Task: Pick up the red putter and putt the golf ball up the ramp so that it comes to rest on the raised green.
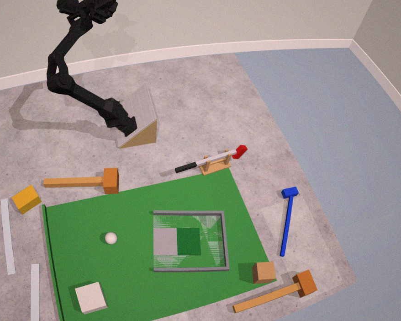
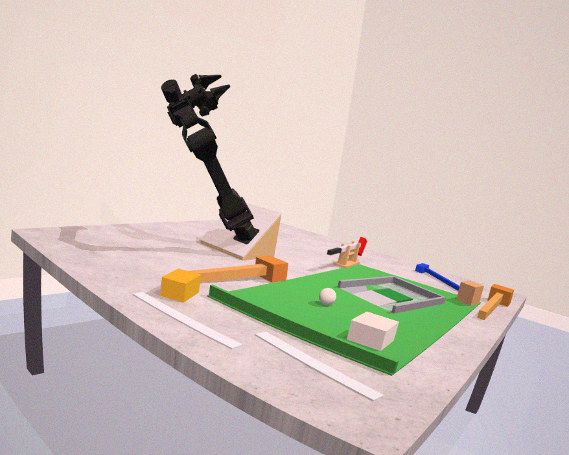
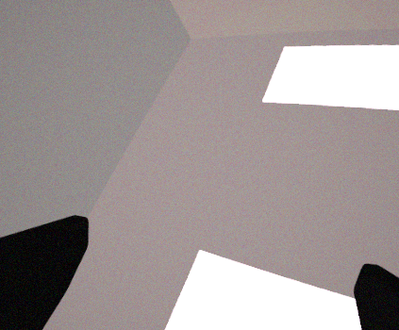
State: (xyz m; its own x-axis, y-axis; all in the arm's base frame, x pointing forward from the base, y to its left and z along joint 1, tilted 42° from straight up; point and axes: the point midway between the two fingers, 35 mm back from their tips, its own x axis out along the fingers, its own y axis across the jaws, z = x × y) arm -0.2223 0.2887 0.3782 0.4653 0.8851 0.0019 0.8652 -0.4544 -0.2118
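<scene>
The red-headed putter (image 1: 186, 168) lies across a small wooden stand (image 1: 216, 168) (image 2: 347, 264) beyond the mat's edge. Its red head (image 1: 240, 152) (image 2: 362, 246) is at the right, its black grip at the left. The white golf ball (image 1: 111, 238) (image 2: 327, 296) rests on the green mat (image 1: 131, 210) (image 2: 284, 303), in front of the grey ramp (image 1: 165, 241) (image 2: 371, 298). The dark raised green (image 1: 188, 241) (image 2: 393, 294) adjoins the ramp and holds no ball. My gripper (image 2: 224, 81) (image 3: 223, 255) is open and empty, high above the table and far from the putter; the top view cuts it off.
Grey walls (image 1: 225, 241) (image 2: 418, 304) border the green. A cream block (image 1: 90, 296) (image 2: 372, 330) and tan block (image 1: 264, 272) (image 2: 470, 292) stand on the mat. Around it lie a blue mallet (image 1: 287, 224), two orange mallets (image 1: 74, 182) (image 1: 266, 297), a yellow block (image 1: 26, 199) and two white strips.
</scene>
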